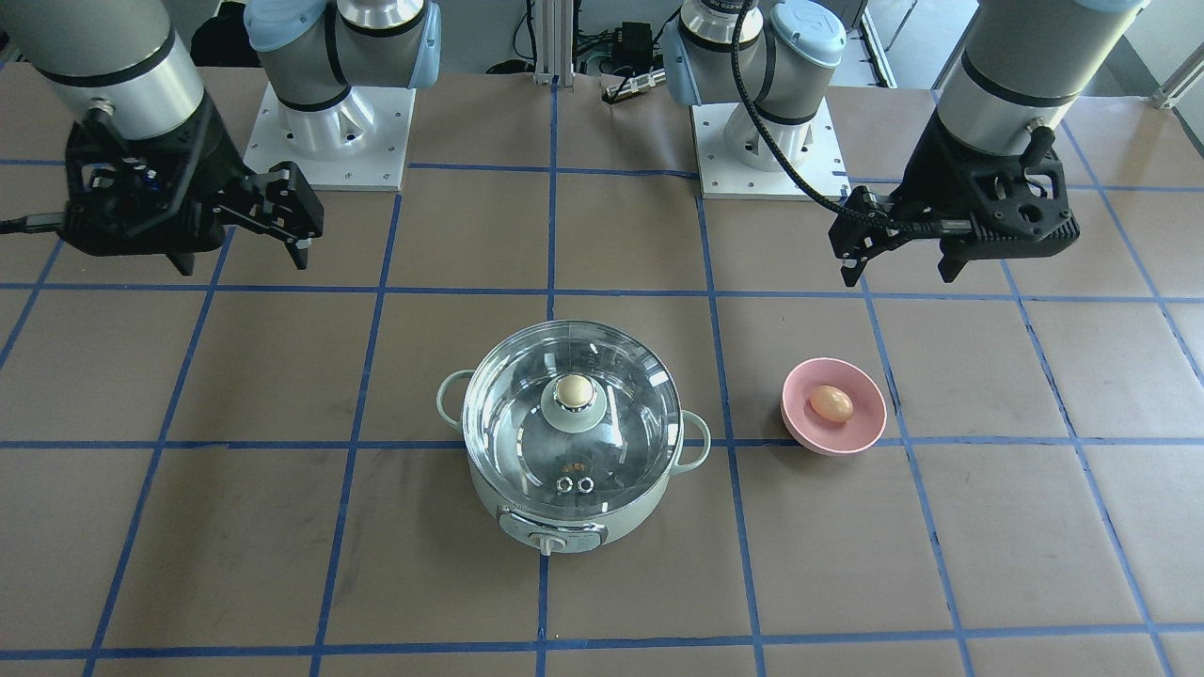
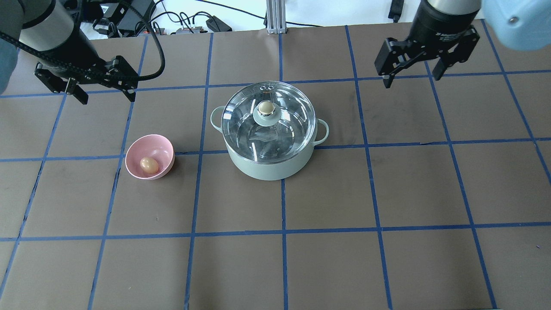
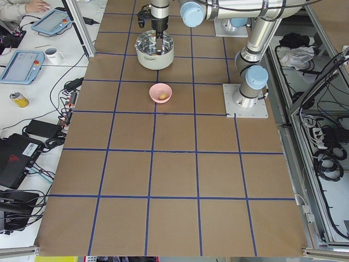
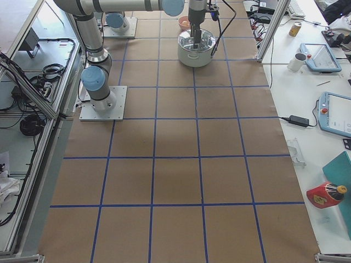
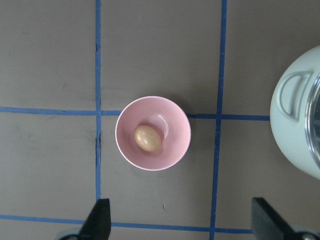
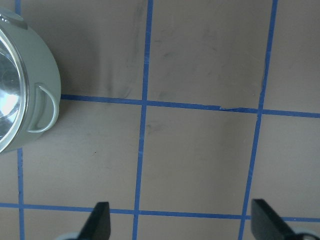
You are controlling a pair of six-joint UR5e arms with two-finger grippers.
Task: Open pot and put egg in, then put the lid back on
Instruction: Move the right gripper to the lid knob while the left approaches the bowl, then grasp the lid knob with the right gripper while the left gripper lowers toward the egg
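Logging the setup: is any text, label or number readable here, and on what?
No text is readable.
Lid: small orange print near the vents, too blurred to read.
Pot: front control markings, too small to read.

Brown table [image 2: 413, 189], blue tape grid [image 2: 284, 231]

"Where does the left arm [image 2: 51, 30] sit?"

"It enters at the upper left of the overhead view. The left gripper [image 2: 104, 95] hangs there pointing down, fingers spread wide with nothing between them."

"And the right arm [image 2: 447, 15]?"

"It's at the upper right of the same view. The right gripper [image 2: 412, 78] also points down, fingers parted and empty."

"Do the wrist cameras agree?"

"Yes. Each shows two dark fingertips [image 5: 100, 222] near its bottom corners, far apart."
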